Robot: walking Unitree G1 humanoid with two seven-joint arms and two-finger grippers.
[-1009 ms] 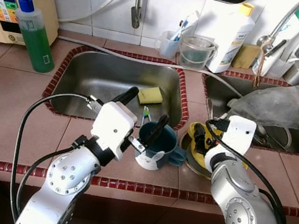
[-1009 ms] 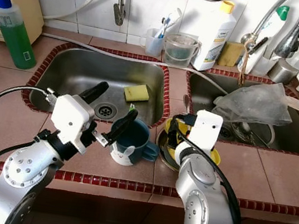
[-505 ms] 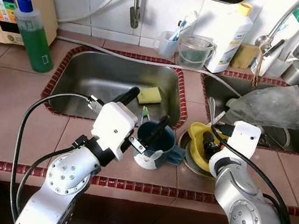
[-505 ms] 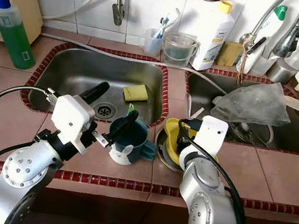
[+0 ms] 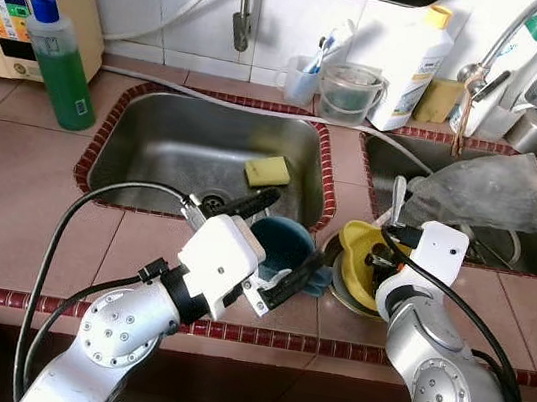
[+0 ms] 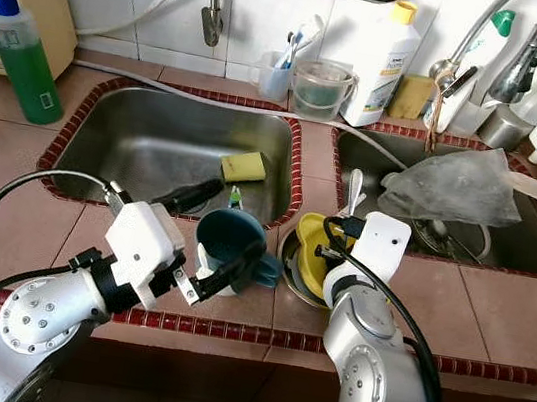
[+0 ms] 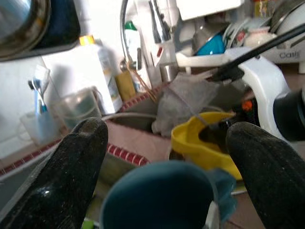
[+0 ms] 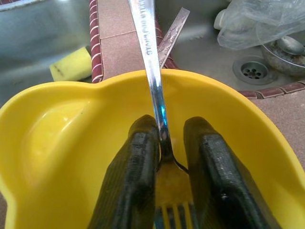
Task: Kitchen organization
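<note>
A teal mug (image 5: 280, 245) stands on the tiled counter at the front rim of the left sink. My left gripper (image 5: 270, 244) is open, one finger behind the mug and one in front, and the mug (image 7: 159, 196) sits low between the wide-apart fingers (image 7: 78, 167). To its right a yellow bowl (image 5: 353, 246) rests on a metal plate. My right gripper (image 8: 170, 157) reaches into the bowl (image 8: 57, 129) and is shut on a metal fork (image 8: 151, 71). The fork's handle (image 5: 398, 192) sticks up toward the right sink.
A yellow sponge (image 5: 269, 171) lies in the left sink (image 5: 157, 134). A crumpled plastic bag (image 5: 493, 186) lies over dishes in the right sink. A green soap bottle (image 5: 64, 69) stands at the back left; cups (image 5: 350, 92) and a white bottle (image 5: 415, 66) line the back wall.
My left gripper's finger has come out of the mug, and the gripper has turned and shifted to straddle it. The right gripper has closed on the fork.
</note>
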